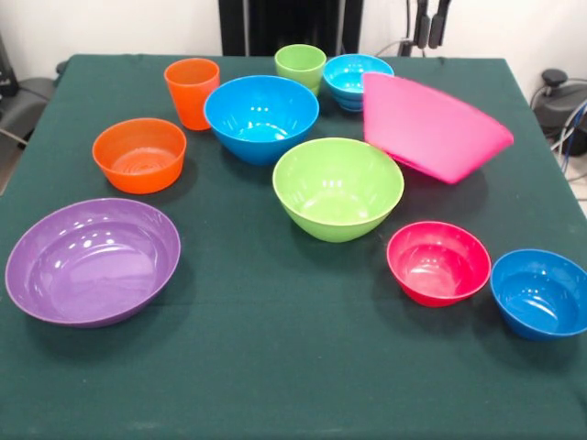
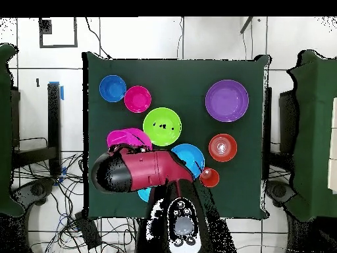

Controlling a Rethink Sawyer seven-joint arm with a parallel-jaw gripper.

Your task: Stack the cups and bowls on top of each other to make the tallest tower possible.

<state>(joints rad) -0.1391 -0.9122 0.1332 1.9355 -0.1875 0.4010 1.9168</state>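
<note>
The orange cup (image 1: 193,92) and the light green cup (image 1: 300,66) stand upright at the far side. Near them are the large blue bowl (image 1: 261,117), a small blue bowl (image 1: 356,79) and the huge pink bowl (image 1: 431,126), which is tipped with its underside toward the camera. The lime green bowl (image 1: 337,186) sits mid-table. The orange bowl (image 1: 139,154) and purple bowl (image 1: 92,260) are on the left. The small red bowl (image 1: 437,262) and another small blue bowl (image 1: 539,293) are on the right. Nothing is stacked. My gripper (image 1: 431,23) shows only at the top edge, above the pink bowl.
A dark green cloth (image 1: 275,367) covers the table. In the overhead view my red and black arm (image 2: 135,171) hangs over the pink bowl (image 2: 128,138) and hides the green cup. Cables lie on the floor beside the table.
</note>
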